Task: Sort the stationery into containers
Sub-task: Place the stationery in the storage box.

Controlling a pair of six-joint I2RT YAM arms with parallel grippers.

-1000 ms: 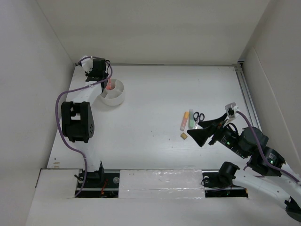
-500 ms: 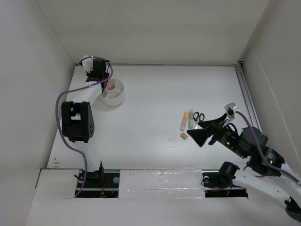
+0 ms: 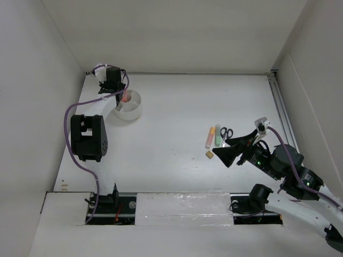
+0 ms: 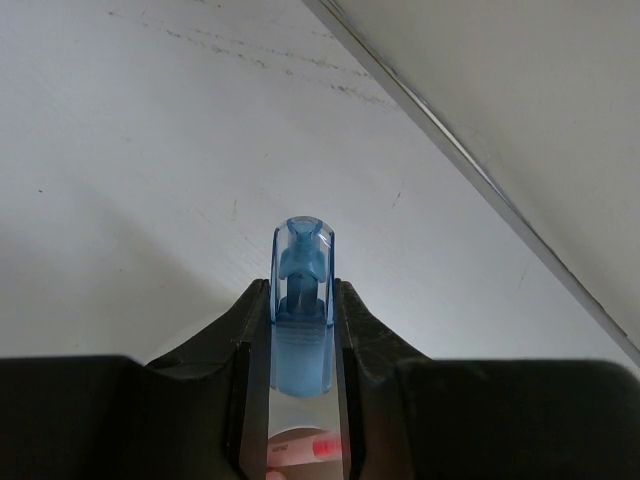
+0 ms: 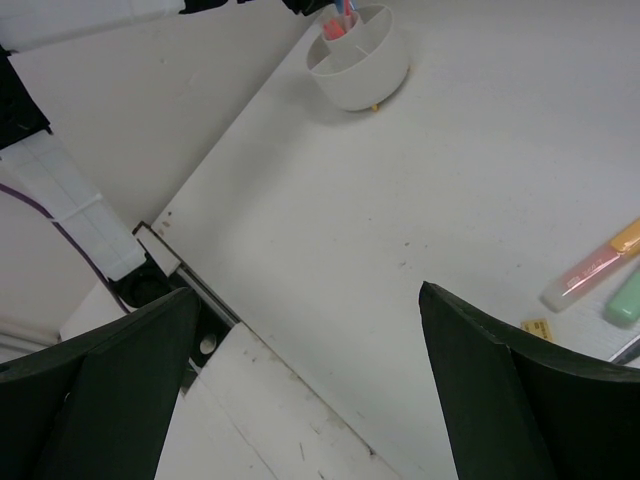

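Lab test cell — bare white walls (image 3: 177, 32).

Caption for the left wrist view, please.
Left gripper shut on a translucent blue capsule-shaped piece, pink pen glimpsed beneath.

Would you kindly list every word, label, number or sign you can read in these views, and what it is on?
No text is legible anywhere.
The orange highlighter and the green highlighter: any print is too small to read.
The blue capsule-shaped piece: no marking shows.
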